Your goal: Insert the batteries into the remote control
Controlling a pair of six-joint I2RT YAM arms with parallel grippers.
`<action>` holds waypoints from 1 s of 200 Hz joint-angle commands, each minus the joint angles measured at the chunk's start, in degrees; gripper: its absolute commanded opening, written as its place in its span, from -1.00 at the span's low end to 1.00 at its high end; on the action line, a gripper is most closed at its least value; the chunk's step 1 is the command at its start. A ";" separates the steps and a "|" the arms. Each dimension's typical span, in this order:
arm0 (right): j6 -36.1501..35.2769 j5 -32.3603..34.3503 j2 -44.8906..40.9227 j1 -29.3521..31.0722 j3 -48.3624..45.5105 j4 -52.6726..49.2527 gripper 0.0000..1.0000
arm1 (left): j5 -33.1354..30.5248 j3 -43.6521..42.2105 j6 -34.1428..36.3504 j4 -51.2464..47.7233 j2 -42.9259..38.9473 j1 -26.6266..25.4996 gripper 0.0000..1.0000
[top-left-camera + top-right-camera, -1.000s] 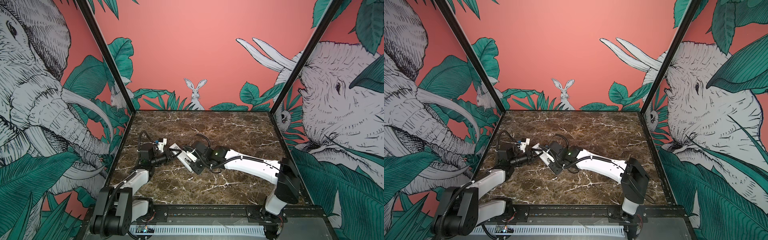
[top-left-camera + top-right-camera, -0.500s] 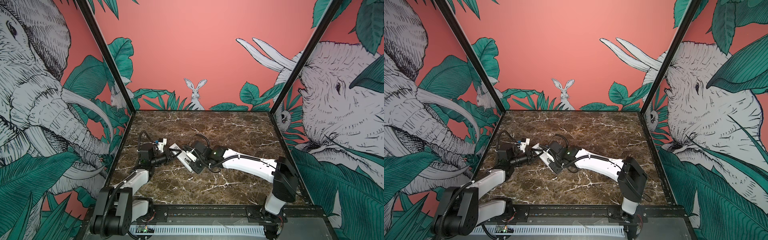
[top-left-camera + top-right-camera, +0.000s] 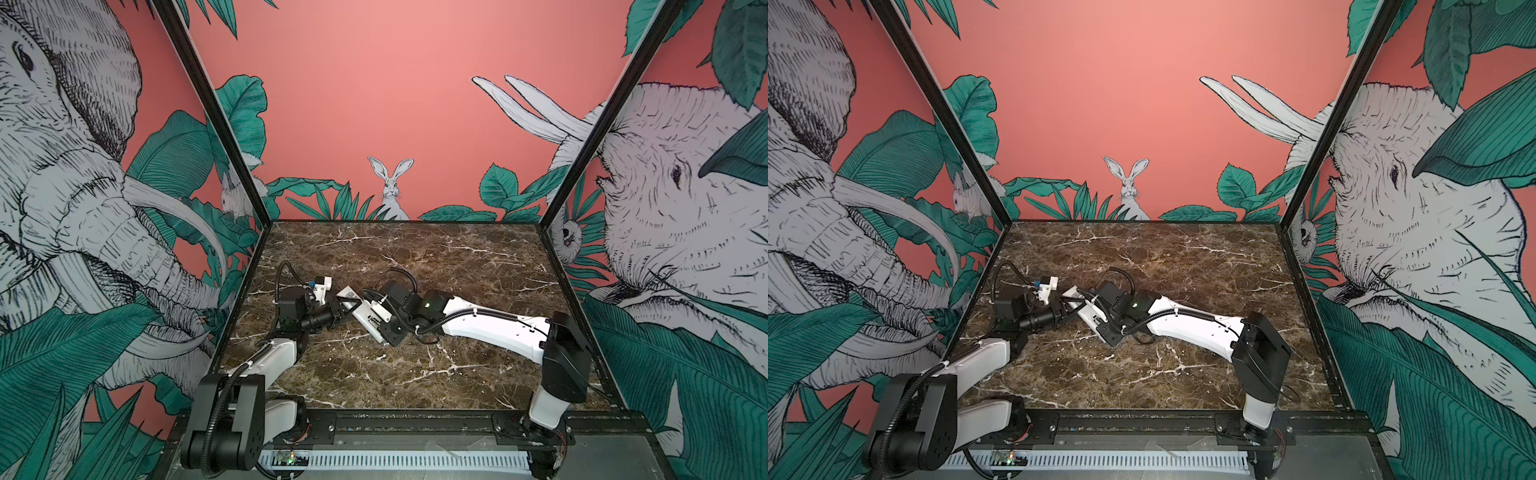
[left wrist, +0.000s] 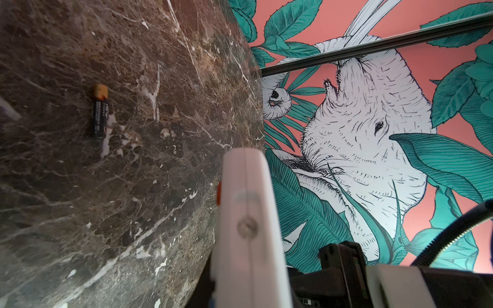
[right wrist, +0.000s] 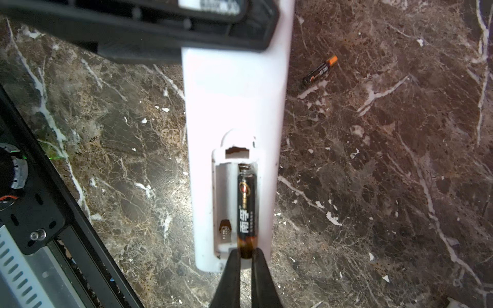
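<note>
Now the right end effector (image 5: 246, 254) grips the battery (image 5: 246, 202) in the remote (image 5: 234, 93).

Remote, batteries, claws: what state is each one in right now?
remote control: back facing up, battery bay open, one slot empty.
slotted battery: lying in the bay's other slot.
loose battery: lying on the table.
left claw: shut on the remote control.
right claw: shut on the slotted battery's end.

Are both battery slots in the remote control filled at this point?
No, the right wrist view shows one battery in the remote control, the neighbouring slot empty, the second battery lying on the table.
</note>
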 commanded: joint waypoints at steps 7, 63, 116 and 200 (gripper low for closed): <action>0.31 0.47 1.82 -0.26 1.22 -0.06 -0.80 | 2.34 0.78 -0.94 1.72 -1.16 0.16 -1.00; 0.40 0.71 2.94 -0.19 3.49 -2.86 -0.80 | 2.15 0.76 -0.62 1.45 -1.26 0.16 -1.00; 0.66 1.02 4.06 -0.24 5.56 -4.66 -0.80 | 2.20 0.76 -0.39 1.29 -1.59 0.21 -1.00; 0.31 1.01 6.50 -0.34 8.53 -5.13 -0.81 | 2.39 0.56 -1.06 2.02 -1.90 0.19 -1.00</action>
